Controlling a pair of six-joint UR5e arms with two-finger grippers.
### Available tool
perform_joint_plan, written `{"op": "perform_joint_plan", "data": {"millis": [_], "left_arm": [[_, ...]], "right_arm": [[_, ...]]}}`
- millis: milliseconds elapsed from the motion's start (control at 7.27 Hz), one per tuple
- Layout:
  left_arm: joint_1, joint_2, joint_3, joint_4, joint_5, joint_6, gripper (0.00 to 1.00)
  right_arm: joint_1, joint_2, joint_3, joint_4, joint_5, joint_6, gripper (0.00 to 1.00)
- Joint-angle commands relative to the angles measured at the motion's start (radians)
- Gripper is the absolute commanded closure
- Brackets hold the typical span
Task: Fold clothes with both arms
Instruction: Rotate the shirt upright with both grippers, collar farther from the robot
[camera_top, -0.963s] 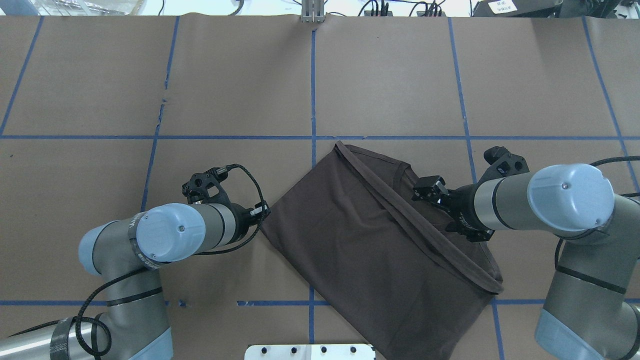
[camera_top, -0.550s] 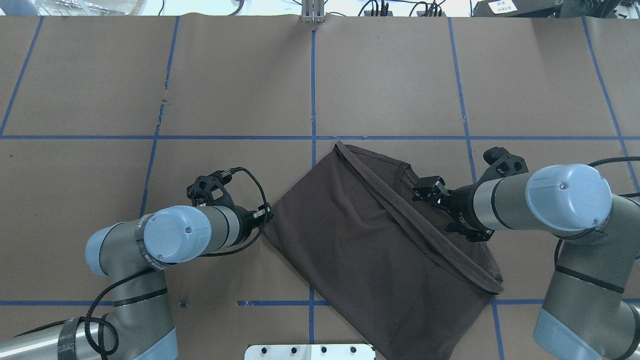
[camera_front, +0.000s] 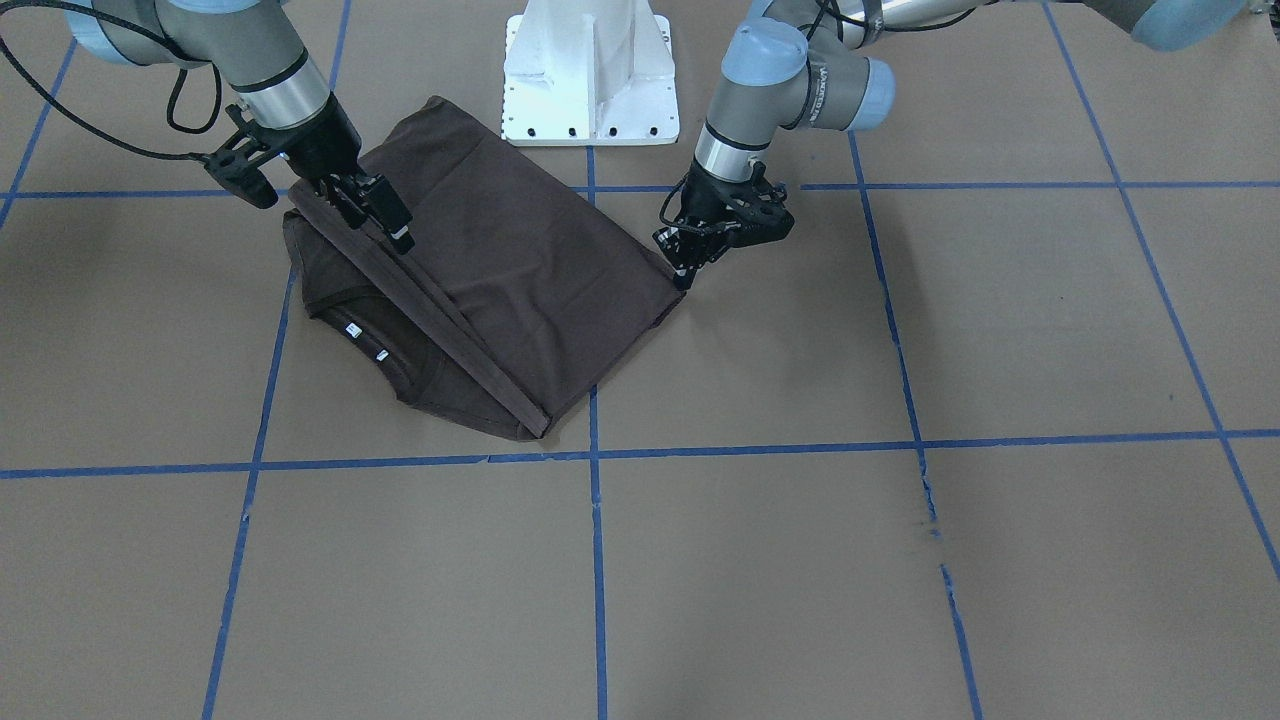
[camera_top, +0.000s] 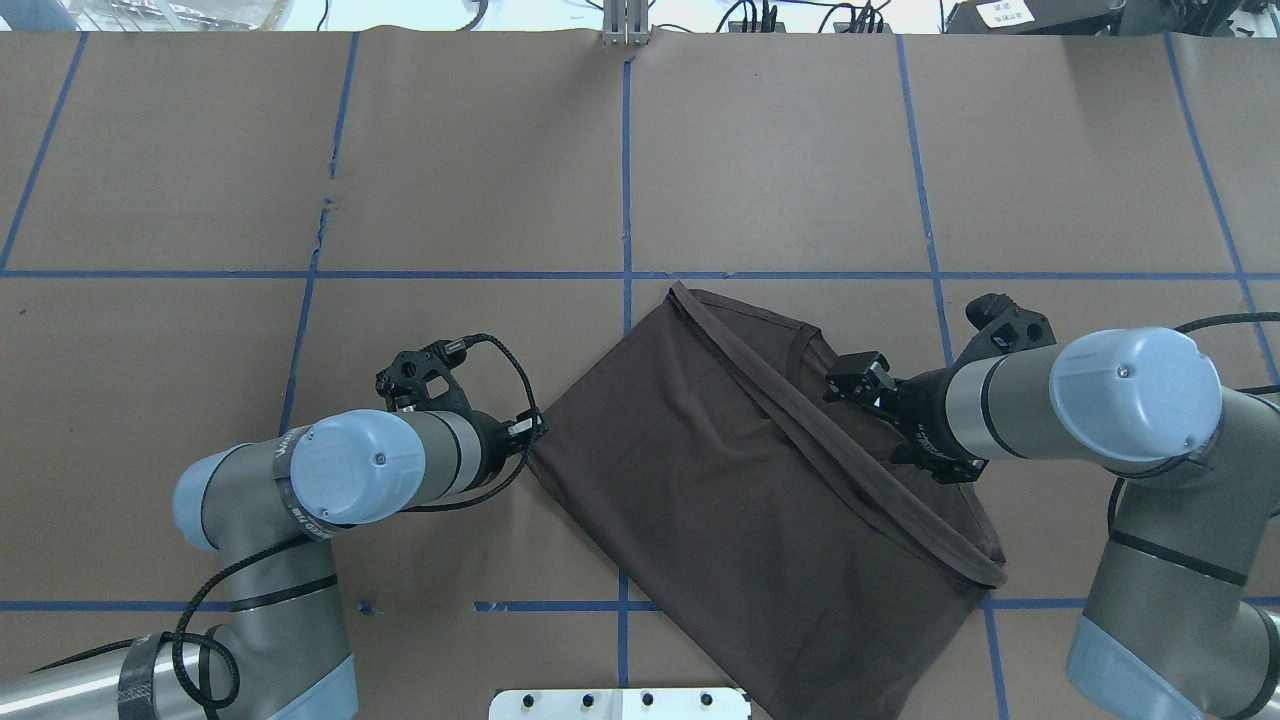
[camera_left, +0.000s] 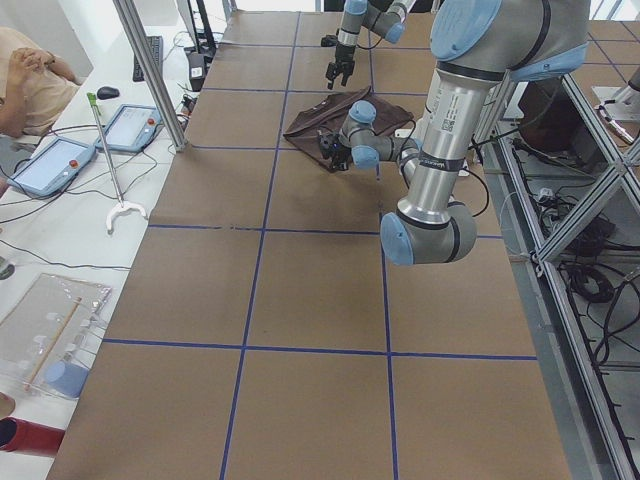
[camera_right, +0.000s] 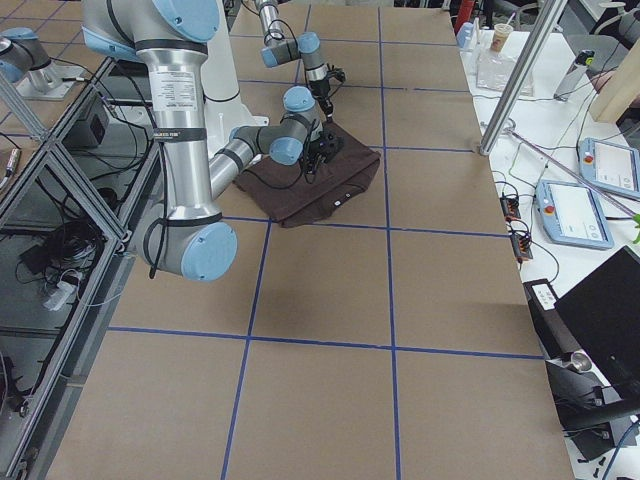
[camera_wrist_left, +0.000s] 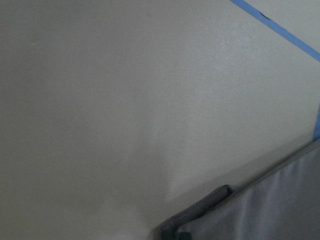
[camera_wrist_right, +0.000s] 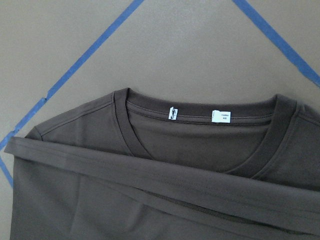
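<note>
The black two-finger tool of the left grey metal arm (camera_top: 528, 430) sits low at the left corner of the dark grey-brown cotton T-shirt (camera_top: 700, 480), touching its edge; its fingers pinch the cloth. The T-shirt lies folded and askew on the brown paper-covered surface (camera_top: 450, 180), right of centre, with a hem band (camera_wrist_right: 150, 172) crossing it diagonally. The black tool of the right arm (camera_top: 858, 378) hangs over that band near the ribbed collar (camera_wrist_right: 125, 132); its fingers are apart.

Two arms (camera_top: 350, 480) (camera_top: 1130, 400), seemingly one T-shirt (camera_top: 740, 480)
</note>
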Motion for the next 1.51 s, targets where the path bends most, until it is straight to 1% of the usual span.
{"op": "perform_joint_plan", "data": {"millis": [0, 138, 275, 413, 550, 688, 825, 963, 1100, 1238, 1375], "left_arm": [[-0.058, 0.009, 0.028, -0.001, 0.006, 0.126, 1.0], [-0.119, -0.004, 0.065, -0.012, 0.004, 0.199, 1.0], [-0.209, -0.049, 0.122, -0.026, 0.0, 0.205, 1.0], [-0.278, -0.142, 0.257, -0.079, -0.005, 0.207, 1.0], [-0.322, -0.234, 0.417, -0.156, -0.005, 0.207, 1.0], [-0.349, -0.296, 0.547, -0.251, -0.007, 0.221, 1.0], [-0.377, -0.357, 0.644, -0.311, -0.017, 0.224, 1.0], [-0.382, -0.364, 0.656, -0.342, -0.075, 0.209, 1.0], [-0.382, -0.366, 0.655, -0.348, -0.091, 0.186, 0.75], [-0.382, -0.352, 0.597, -0.357, -0.15, 0.189, 0.4], [-0.382, -0.27, 0.466, -0.359, -0.219, 0.173, 0.37]], "right_arm": [[0.0, 0.002, 0.0, 0.001, 0.0, 0.004, 0.0], [-0.002, 0.005, 0.002, 0.002, 0.002, 0.007, 0.0], [0.0, 0.023, 0.0, 0.002, 0.003, 0.001, 0.0], [0.0, 0.044, 0.0, 0.004, 0.003, 0.001, 0.0], [0.0, 0.057, 0.0, 0.002, 0.002, 0.001, 0.0], [-0.002, 0.078, -0.003, 0.002, 0.002, 0.001, 0.0], [-0.002, 0.116, -0.016, 0.002, 0.0, 0.001, 0.0], [-0.011, 0.149, -0.041, 0.002, -0.021, 0.001, 0.0], [-0.049, 0.191, -0.076, -0.002, -0.094, 0.0, 0.0], [-0.086, 0.23, -0.116, -0.01, -0.147, -0.003, 0.0], [-0.103, 0.271, -0.157, -0.036, -0.15, -0.05, 0.0]]}}
